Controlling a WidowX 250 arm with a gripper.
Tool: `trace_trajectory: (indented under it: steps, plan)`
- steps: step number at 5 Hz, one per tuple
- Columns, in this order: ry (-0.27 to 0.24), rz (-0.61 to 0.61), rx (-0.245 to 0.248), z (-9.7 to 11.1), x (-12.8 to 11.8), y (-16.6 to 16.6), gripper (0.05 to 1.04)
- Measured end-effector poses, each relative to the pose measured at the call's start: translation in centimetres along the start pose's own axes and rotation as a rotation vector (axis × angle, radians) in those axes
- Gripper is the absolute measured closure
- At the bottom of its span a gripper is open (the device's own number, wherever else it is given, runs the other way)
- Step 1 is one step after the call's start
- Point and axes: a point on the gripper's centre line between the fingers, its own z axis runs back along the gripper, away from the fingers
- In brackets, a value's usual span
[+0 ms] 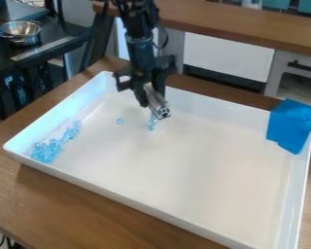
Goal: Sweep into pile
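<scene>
My gripper (152,95) hangs over the back left part of a white tray (184,160), shut on a silver metal bar (157,104) that tilts down to the right. Just below the bar's lower end are a few clear light-blue pieces (151,123), partly hidden behind it. A small clump (120,121) lies to their left. Several more pieces (46,150) are heaped near the tray's left wall, trailing back along it in a looser group (72,131).
A blue cloth (292,125) drapes over the tray's back right corner. Raised white walls surround the tray, which rests on a brown wooden table (80,204). A metal bowl (20,32) stands on a dark surface at the upper left.
</scene>
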Motion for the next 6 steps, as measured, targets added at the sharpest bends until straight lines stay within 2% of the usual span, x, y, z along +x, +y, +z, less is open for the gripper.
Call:
trace_trajectory:
  steps: [1, 2, 3, 4, 6]
  plan:
    - [-0.012, -0.034, -0.006, -0.2, -1.3, -1.6, 0.702]
    - [-0.054, -0.076, -0.009, -0.6, -2.5, -3.3, 0.702]
    - [-0.064, -0.085, 0.044, -2.7, -3.1, -3.4, 0.703]
    - [-0.077, -0.076, 0.077, -4.2, -2.7, -3.0, 0.702]
    - [-0.083, -0.069, 0.072, -4.7, -1.6, -2.1, 0.702]
